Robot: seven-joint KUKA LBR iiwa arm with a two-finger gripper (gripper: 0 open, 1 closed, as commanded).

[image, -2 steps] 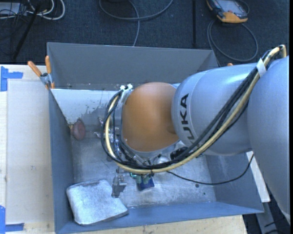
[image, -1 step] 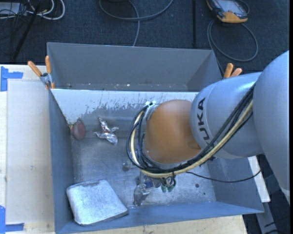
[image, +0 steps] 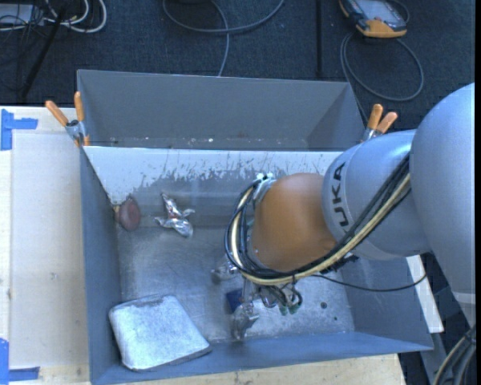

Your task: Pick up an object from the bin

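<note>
The grey metal bin (image: pixel 208 111) lies under me, and my arm (image: pixel 433 191) comes in over its right wall, the orange wrist cover (image: pixel 293 219) hanging above the floor. The biggest loose thing is a flat grey-white pad (image: pixel 156 331) in the bin's near left corner. Up from the pad, near the far wall, lies a crumpled scrap of silver foil (image: pixel 176 215), and left of that foil, straight up from the pad's left end, a small brownish round lump (image: pixel 129 212). My gripper (image: pixel 240 307) is down at the floor just right of the pad, on a small dark blue object (image: pixel 234 299). Whether it is spread or closed on that blue piece I cannot tell.
</note>
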